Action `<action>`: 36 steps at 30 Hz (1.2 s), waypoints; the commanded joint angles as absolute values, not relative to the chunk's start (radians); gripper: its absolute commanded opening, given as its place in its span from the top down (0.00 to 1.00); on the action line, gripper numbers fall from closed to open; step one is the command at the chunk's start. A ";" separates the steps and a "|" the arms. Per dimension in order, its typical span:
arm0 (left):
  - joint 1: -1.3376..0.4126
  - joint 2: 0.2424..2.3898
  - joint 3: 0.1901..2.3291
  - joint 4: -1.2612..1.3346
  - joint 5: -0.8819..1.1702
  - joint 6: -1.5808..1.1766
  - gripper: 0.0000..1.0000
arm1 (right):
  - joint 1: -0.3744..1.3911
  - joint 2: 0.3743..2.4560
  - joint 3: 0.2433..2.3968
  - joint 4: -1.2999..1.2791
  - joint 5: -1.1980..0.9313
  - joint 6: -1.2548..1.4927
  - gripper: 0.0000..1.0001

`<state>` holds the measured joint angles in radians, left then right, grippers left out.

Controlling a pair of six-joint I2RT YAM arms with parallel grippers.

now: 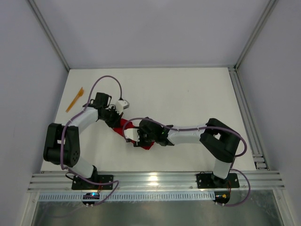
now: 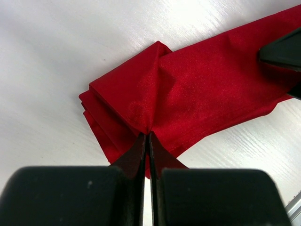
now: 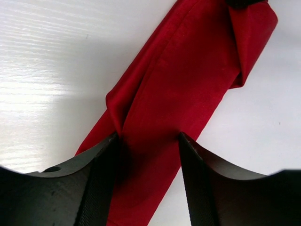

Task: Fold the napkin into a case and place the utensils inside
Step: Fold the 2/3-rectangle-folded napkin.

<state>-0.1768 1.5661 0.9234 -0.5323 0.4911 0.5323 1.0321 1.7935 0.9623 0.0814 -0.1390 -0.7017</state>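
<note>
The red napkin [image 1: 125,127] lies mid-table, folded into a long narrow strip [image 3: 188,75] with layered folds at one end [image 2: 113,117]. My left gripper [image 2: 148,135] is shut, its tips pinching a puckered crease of the napkin at that end. My right gripper [image 3: 148,137] is open and set down astride the strip's other end, with cloth lying between its fingertips [image 3: 113,139] and bunching against the left one. From above, the two grippers [image 1: 114,121] [image 1: 137,136] face each other across the cloth. Orange utensils [image 1: 75,99] lie at the far left, away from both arms.
The white table [image 1: 188,94] is bounded by grey walls and an aluminium rail [image 1: 155,179] at the near edge. A purple cable loops over each arm. The right gripper's finger [image 2: 282,49] shows at the edge of the left wrist view.
</note>
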 commanded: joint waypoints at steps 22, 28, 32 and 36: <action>-0.178 1.582 0.950 -0.532 0.515 0.569 1.00 | 1.065 1.782 0.923 0.129 0.023 -0.689 0.48; -0.178 1.583 0.951 -0.535 0.512 0.571 1.00 | 1.068 1.815 0.931 0.169 0.113 -0.647 0.65; -0.176 1.582 0.953 -0.537 0.512 0.572 1.00 | 1.068 1.812 0.927 0.196 0.121 -0.609 0.83; -0.176 1.568 0.956 -0.540 0.526 0.568 1.00 | 1.068 1.801 0.923 0.222 0.118 -0.575 0.90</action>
<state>-0.1764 1.5818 0.9257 -0.5365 0.4984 0.5564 1.0649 1.8088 0.9310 0.1650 0.0967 -0.6189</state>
